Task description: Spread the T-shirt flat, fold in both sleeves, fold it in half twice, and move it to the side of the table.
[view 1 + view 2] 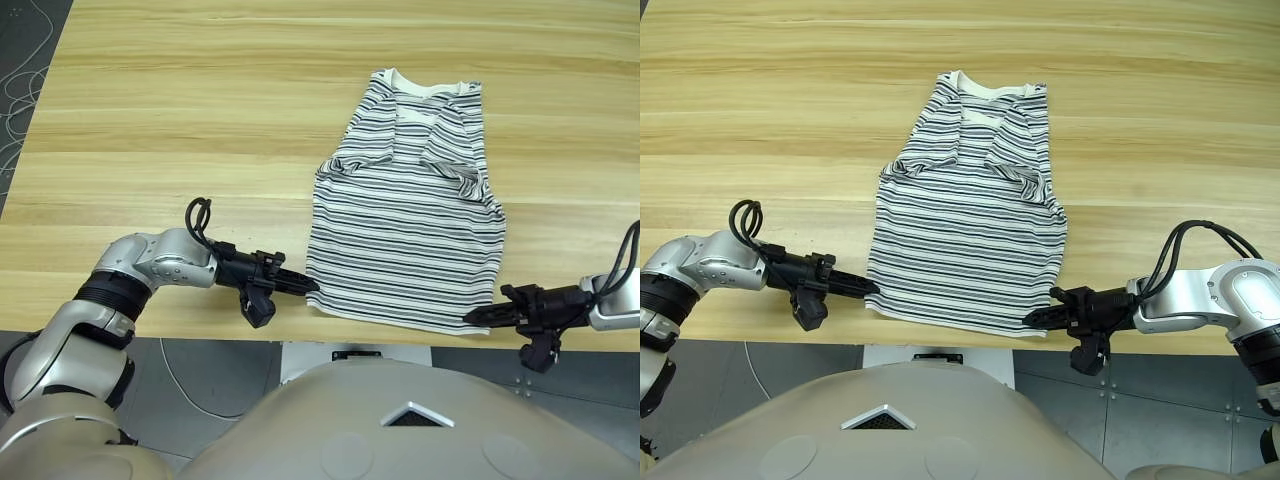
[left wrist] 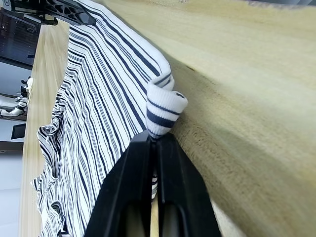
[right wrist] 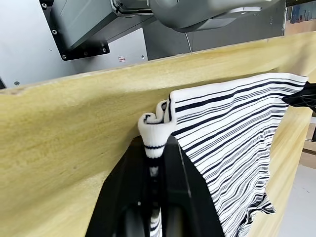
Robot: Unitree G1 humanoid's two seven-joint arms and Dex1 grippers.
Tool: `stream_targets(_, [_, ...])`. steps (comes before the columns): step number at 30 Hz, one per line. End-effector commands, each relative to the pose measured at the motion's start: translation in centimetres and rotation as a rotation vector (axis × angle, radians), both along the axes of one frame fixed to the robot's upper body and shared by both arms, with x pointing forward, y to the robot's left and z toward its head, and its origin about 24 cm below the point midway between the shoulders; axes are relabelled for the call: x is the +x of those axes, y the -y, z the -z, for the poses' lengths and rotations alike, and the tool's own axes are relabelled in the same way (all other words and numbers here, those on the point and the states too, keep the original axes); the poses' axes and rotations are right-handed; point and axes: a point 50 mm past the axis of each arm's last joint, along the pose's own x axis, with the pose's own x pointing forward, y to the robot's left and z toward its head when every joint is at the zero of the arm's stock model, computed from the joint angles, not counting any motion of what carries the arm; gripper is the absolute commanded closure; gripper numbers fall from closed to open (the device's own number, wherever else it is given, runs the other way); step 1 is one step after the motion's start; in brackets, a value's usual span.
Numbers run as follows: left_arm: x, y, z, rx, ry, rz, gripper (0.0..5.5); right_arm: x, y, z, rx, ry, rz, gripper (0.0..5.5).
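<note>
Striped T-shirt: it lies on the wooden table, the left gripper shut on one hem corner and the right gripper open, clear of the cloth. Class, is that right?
No. The right gripper is not open: the right wrist view shows it shut on the other hem corner of the striped T-shirt. The rest holds: it lies on the wooden table, left gripper shut on one hem corner.

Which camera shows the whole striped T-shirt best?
The left eye view: the whole T-shirt shows, collar to hem. The right eye view matches it. The wrist views show hem corners pinched by the left claw and right claw.
</note>
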Motion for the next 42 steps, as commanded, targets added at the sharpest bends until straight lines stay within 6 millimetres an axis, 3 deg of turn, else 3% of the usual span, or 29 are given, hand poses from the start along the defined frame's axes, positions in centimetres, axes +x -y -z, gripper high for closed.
stream_targets(1, [-0.4, -0.2, 0.8, 0.043, -0.043, -0.053, 5.40, 1.8, -0.7, -0.7, 0.035, 0.056, 0.036, 5.36])
stream_targets(7, [2.4, 1.0, -0.1, 0.027, -0.056, -0.233, 5.40, 5.4, -3.6, -2.7, 0.138, 0.079, 0.158, 5.36])
stream_targets(10, [3.7, 0.9, -0.8, 0.095, -0.109, -0.315, 5.40, 6.2, -4.3, -2.9, 0.151, -0.058, 0.319, 5.36])
stream_targets(14, [4.5, 1.1, -2.3, 0.100, -0.243, -0.406, 5.40, 6.5, -3.6, -1.9, 0.069, -0.259, 0.497, 5.36])
stream_targets(18, [3.5, 1.0, -3.6, 0.136, -0.444, -0.433, 5.40, 7.7, -2.0, -1.7, -0.019, -0.498, 0.688, 5.36])
stream_targets(21, [2.1, -0.2, -4.2, 0.264, -0.522, -0.400, 5.40, 8.8, -2.2, -2.7, -0.002, -0.691, 0.756, 5.36])
stream_targets(25, [1.3, -0.7, -5.5, 0.249, -0.660, -0.380, 5.40, 9.3, -3.0, -3.4, 0.078, -0.895, 0.755, 5.36])
stream_targets(35, [0.7, 0.1, -6.3, 0.104, -0.824, -0.345, 5.40, 9.6, -3.4, -3.4, 0.122, -1.100, 0.693, 5.36])
stream_targets(42, [-0.5, 0.6, -8.0, 0.024, -0.959, -0.229, 5.40, 8.1, -2.7, -3.2, -0.024, -1.180, 0.687, 5.36])
